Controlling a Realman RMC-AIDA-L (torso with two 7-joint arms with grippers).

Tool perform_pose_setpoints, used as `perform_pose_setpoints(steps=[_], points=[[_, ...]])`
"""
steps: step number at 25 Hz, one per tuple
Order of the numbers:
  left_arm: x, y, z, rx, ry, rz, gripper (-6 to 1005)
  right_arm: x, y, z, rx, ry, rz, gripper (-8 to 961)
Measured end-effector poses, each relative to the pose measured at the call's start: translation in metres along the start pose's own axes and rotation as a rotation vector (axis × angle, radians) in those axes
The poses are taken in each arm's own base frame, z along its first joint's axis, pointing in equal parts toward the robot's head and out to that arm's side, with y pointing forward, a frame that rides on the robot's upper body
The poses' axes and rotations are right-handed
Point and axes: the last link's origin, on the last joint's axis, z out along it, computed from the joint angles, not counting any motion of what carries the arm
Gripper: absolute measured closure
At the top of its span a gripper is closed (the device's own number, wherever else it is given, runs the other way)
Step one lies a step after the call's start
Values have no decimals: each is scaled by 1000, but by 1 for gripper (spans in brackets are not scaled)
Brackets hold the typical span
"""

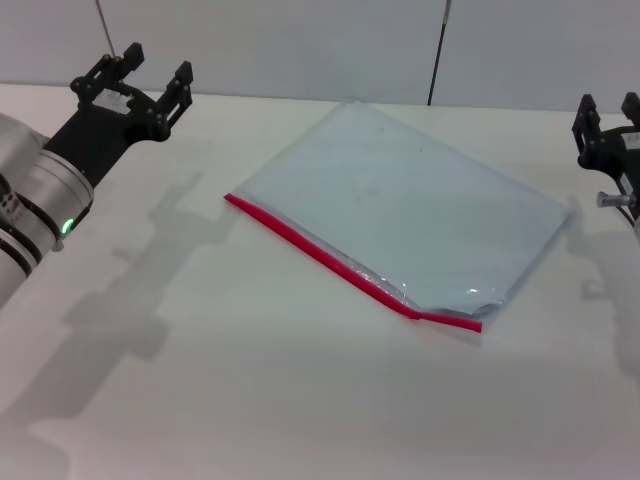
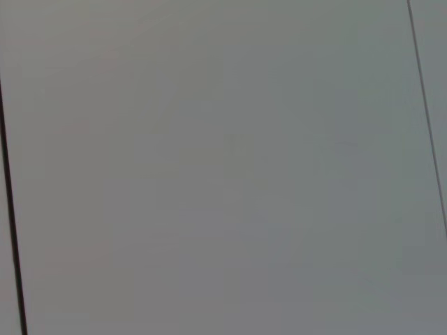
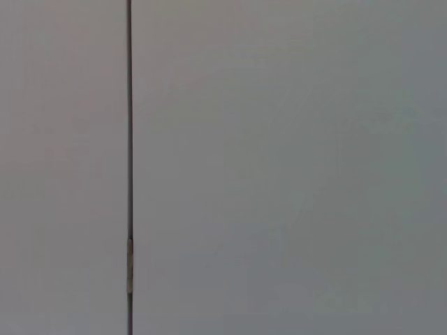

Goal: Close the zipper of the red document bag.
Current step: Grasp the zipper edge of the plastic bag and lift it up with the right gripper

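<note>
The red document bag lies flat and slantwise on the white table, roughly midway between the two grippers and touched by neither. Its zipper runs along the long edge nearest the robot. Toward the right gripper's side that edge looks parted, the clear plastic puckered and lifted near the corner; I can't make out a slider tab anywhere along it.

Nothing has started, as I judge it: this is the step before the approach. The next move calls for one gripper to pin the bag while the other finds the slider and draws it along the red strip.

The left gripper hangs well off to the bag's far left, fingers spread and holding nothing. The right gripper waits just beyond the bag's far right corner, fingers apart and empty too. Both wrist views show only a blank grey wall.
</note>
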Motion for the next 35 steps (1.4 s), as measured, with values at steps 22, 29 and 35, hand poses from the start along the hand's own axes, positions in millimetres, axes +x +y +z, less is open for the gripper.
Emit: perform_pose_setpoints(steps=[22,29,35], points=[[-3,-4,-3,9,-15,-21,357,-4,23,3,-100,68,37,456],[-3,-9,-6,0,-27,-77,359,-24,31,-14,-301,179,6,457],[-5,-9,-7,-13,-42,-68,360,-42,38,-44,-472,261,-135,456]])
